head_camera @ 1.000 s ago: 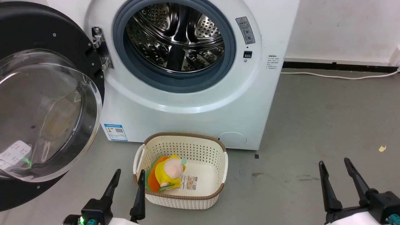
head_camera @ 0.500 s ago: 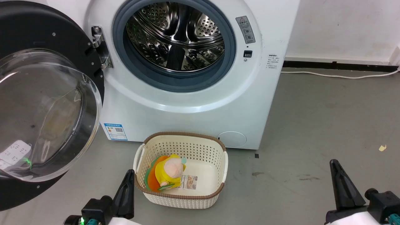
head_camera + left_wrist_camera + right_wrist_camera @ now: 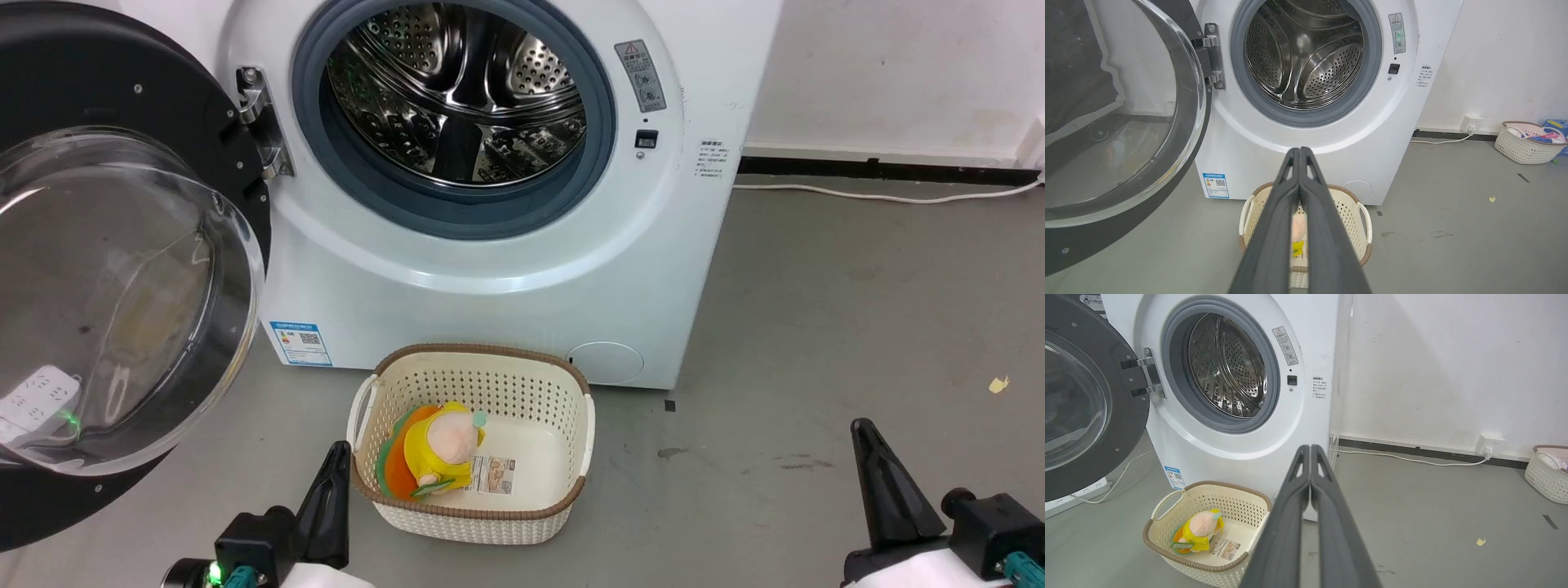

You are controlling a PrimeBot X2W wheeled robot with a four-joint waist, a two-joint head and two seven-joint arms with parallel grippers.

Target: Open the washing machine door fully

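Observation:
The washing machine door (image 3: 122, 269) stands swung out to the left on its metal hinge (image 3: 260, 122), its black ring and bulging clear glass bowl facing me. The same door (image 3: 1118, 118) fills the left of the left wrist view, and the door (image 3: 1081, 412) also hangs at the left of the right wrist view. The steel drum (image 3: 457, 98) is exposed inside the grey rubber rim. My left gripper (image 3: 336, 453) is shut, low at the bottom left beside the basket, holding nothing. My right gripper (image 3: 864, 431) is shut at the bottom right above bare floor, far from the door.
A cream basket (image 3: 563, 498) with a yellow and orange plush toy (image 3: 437, 449) sits on the floor before the machine. A white power strip (image 3: 37, 400) shows through the door glass. A cable (image 3: 882, 198) runs along the wall. Another basket (image 3: 1527, 143) stands far right.
Both grippers have gone from open to shut, each pair of fingers now pressed together. The door and basket have stayed where they were.

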